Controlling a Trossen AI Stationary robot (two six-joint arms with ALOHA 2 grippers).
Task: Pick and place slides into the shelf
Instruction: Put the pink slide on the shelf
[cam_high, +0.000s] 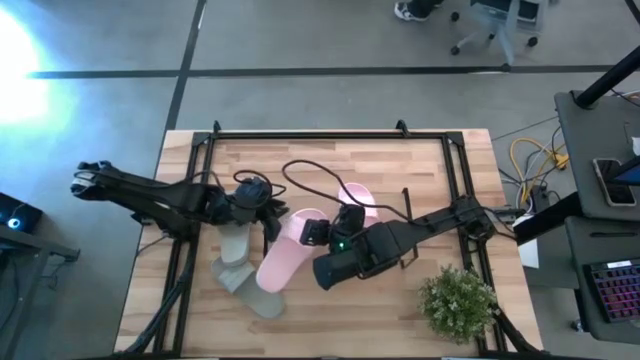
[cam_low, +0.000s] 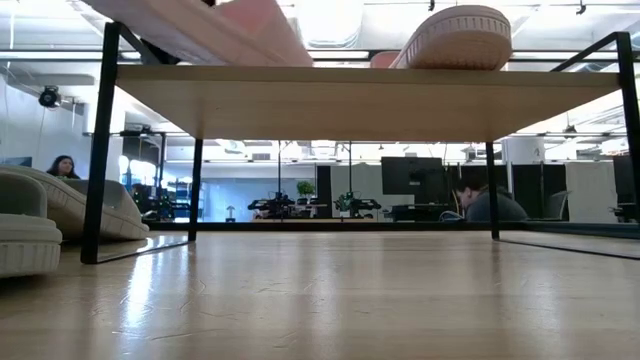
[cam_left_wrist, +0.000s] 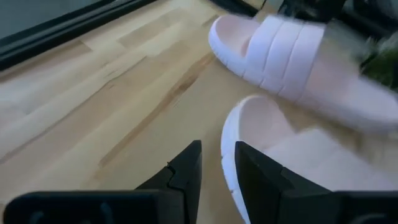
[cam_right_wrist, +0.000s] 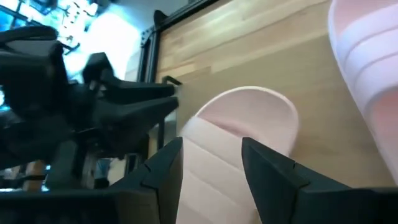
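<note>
Slides are what this job is about, and the one in play is a pink slide (cam_high: 283, 255) just left of the middle of the overhead picture, lying aslant between the two arms. From table height it shows at the upper left, tilted, with one end raised off the wooden top of the shelf (cam_low: 330, 100), so I take it to be carried, not yet set down. The left gripper (cam_high: 270, 218) comes in from the left and is part open near the slide's thin rim at one end. Its wrist camera shows its fingers apart, not pinching that rim. The right gripper (cam_high: 316, 232) reaches in from the right and sits over the slide's broad strap, but whether it grips or has let go I cannot tell. A second pink slide (cam_high: 362, 195) already rests flat on the shelf top, just right of centre. Two grey-green slides (cam_high: 238, 250) lie lower left, down on the table (cam_low: 330, 300) beside the shelf's end frame, apparently untouched. To my eye the step in hand is settling the first pink slide next to its partner. The next move calls for lowering it flat on the plank, clear of its neighbour, and then freeing it.
</note>
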